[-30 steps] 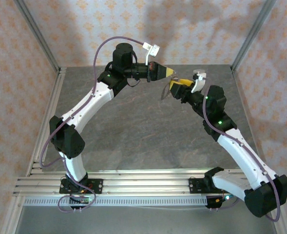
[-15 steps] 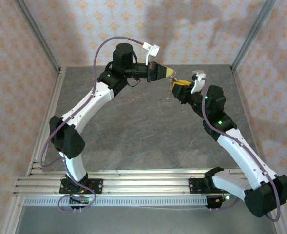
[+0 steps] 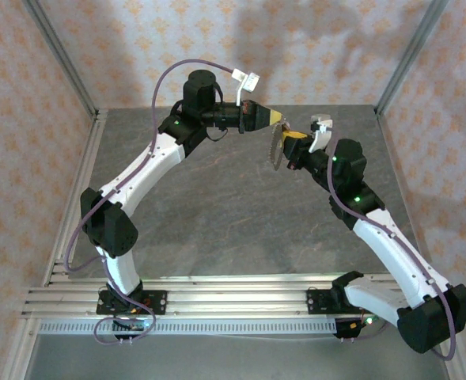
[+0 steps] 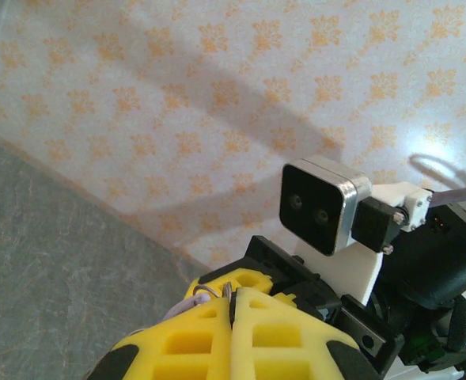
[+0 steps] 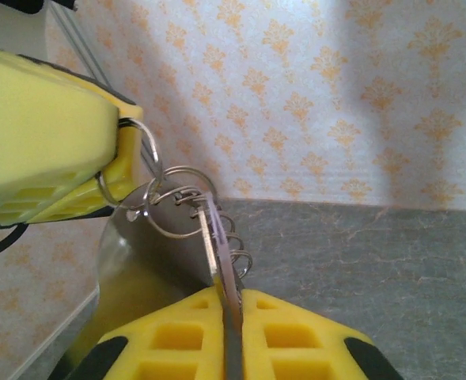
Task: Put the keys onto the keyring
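Pressed together, the right gripper (image 5: 229, 317) is pinching the key (image 5: 226, 273) edge-on, so its thin body with a lilac rim is standing up between the yellow pads. Just above that grip, the key's top is meeting the keyring (image 5: 173, 202), which is showing as a small cluster of thin metal wire loops rather than one plain ring. A short wire coil (image 5: 237, 252) is sitting right beside the key. On the other side of the cluster, the left gripper (image 4: 233, 299) is also clamped shut, nipping one wire loop that is poking out between its fingertips.

Both task things are hanging in the air between the two grippers, well above the grey table (image 3: 217, 214).

As for progress, the work seems to be in the middle of the threading step. Key and ring are touching, but whether the key's hole is already on the wire cannot be told. Sliding the key fully round the wire and letting go probably remain.

From above, the left arm (image 3: 149, 162) is reaching forward and inward with its elbow out to the left. The right arm (image 3: 375, 229) is mirroring it, and the grippers are meeting nose to nose near the far wall
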Controlling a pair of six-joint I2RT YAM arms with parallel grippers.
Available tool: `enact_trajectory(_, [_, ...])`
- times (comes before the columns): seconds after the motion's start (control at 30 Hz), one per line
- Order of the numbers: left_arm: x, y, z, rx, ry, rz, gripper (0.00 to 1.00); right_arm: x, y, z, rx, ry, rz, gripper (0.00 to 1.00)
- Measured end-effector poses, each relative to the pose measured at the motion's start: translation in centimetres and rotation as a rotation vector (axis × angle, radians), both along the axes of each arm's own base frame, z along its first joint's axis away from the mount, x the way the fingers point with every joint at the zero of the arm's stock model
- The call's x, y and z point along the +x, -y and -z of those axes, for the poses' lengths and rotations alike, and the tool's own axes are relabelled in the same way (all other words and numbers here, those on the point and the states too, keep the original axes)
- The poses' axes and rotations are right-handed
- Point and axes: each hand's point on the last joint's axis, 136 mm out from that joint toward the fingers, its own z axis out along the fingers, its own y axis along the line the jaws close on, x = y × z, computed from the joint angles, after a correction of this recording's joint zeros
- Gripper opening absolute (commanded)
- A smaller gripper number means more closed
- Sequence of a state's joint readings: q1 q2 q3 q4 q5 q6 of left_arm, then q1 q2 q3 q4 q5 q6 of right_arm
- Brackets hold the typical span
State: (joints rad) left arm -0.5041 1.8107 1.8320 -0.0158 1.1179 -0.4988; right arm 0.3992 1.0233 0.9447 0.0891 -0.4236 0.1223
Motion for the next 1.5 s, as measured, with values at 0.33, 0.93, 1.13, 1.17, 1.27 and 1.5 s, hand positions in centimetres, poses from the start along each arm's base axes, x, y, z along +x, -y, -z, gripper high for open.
enact_trajectory(0.33, [0.1,0.0,0.0,0.001,0.002,-0.004,0.0,-0.3,0.0,-0.2,-0.026,0.0,-0.006,0.0])
enact_trajectory(0.93, [0.1,-0.1,0.9,0.031,0.01,-0.007,0.0,-0.9,0.9,-1.1,-0.111,-0.001,0.021,0.0])
enact_trajectory(1.13, [0.1,-0.1,0.9,0.031,0.01,-0.007,0.0,-0.4,0.2,-1.1,-0.115,-0.018,-0.009,0.0])
enact_trajectory(1.17, [0.1,-0.1,0.9,0.031,0.011,-0.007,0.0,-0.3,0.0,-1.0,-0.116,-0.022,-0.016,0.0])
enact_trajectory(1.27, [0.1,-0.1,0.9,0.031,0.011,-0.009,0.0,-0.1,-0.3,-0.8,-0.118,-0.031,-0.028,0.0])
enact_trajectory(1.5, [0.3,-0.1,0.9,0.032,0.011,-0.019,0.0,0.0,-0.4,-0.9,-0.119,-0.032,-0.031,0.0])
